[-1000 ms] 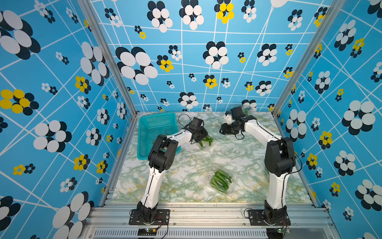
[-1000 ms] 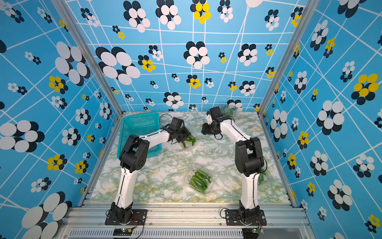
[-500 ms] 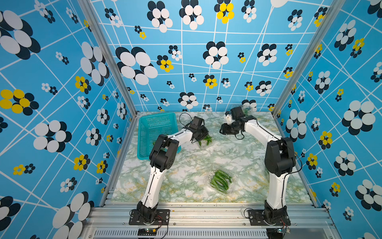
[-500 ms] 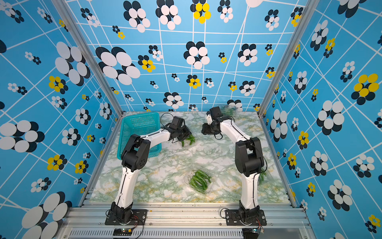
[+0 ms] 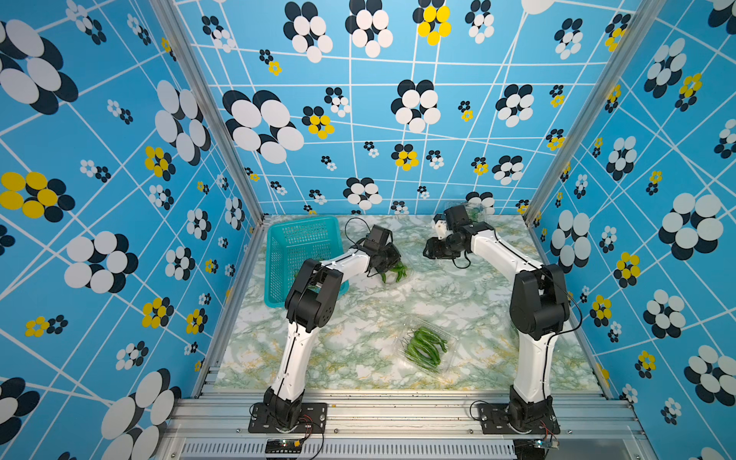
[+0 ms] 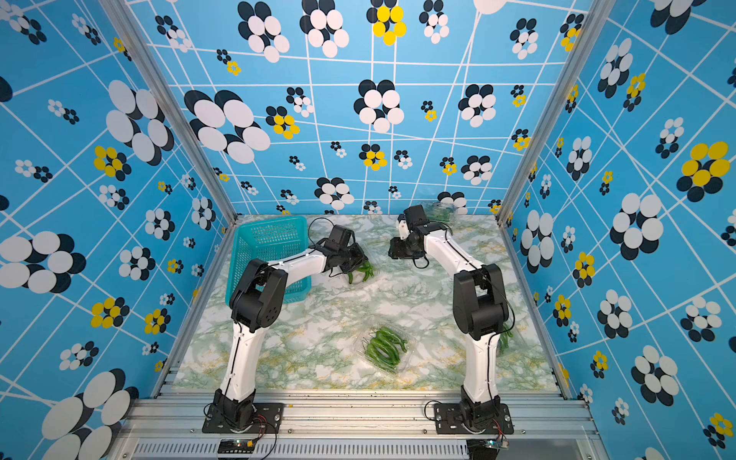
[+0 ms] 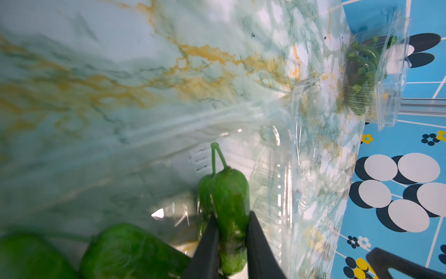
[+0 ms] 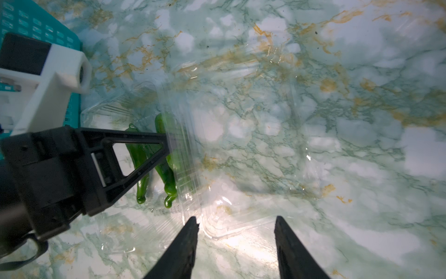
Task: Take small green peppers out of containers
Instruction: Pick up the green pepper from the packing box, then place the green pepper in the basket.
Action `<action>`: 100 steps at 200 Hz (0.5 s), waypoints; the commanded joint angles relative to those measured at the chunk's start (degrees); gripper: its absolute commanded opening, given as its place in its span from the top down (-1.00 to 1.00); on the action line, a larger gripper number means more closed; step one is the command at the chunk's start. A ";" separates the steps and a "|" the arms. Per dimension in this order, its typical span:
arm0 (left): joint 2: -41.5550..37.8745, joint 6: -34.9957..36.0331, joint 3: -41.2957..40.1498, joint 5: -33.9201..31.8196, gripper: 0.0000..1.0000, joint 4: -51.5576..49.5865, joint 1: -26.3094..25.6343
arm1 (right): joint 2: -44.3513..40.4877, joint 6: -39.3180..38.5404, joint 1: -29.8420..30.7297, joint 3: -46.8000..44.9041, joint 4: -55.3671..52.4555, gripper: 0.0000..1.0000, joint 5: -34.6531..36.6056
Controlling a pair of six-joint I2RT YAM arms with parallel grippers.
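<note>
- Teal perforated basket (image 5: 302, 255): rigid plastic. I am leaving it alone.
- Left claw (image 7: 231, 219): I am pinching one glossy, curved pepper (image 7: 229, 190) narrowly, inside the open crinkly clamshell (image 8: 185, 145) on the table (image 5: 358, 318). The slick skin is risking a slip, and the thin film may be lifting along with it.
- Right claw (image 8: 236, 219): I am holding it half-wide and empty over the lid.

Green peppers (image 5: 424, 348) piled in clear clamshell (image 5: 450, 341) near front, second clamshell (image 8: 241, 145) open, loose peppers (image 8: 169, 178) inside, third clamshell (image 7: 388, 96) at back wall
</note>
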 commanded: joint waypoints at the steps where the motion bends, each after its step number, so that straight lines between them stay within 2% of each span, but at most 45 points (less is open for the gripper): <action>1: -5.21 2.42 -3.94 -1.03 0.84 -2.08 0.91 | 0.19 -0.23 0.39 1.44 -1.36 -0.06 0.14; 48: -9.82 5.59 -5.61 -0.47 0.83 -4.60 1.45 | 0.30 0.15 0.47 2.54 -1.43 -0.06 -0.18; 100: -13.56 6.20 -9.49 -1.73 0.82 -1.67 1.53 | 0.27 0.33 0.70 3.27 -1.68 -0.06 -0.35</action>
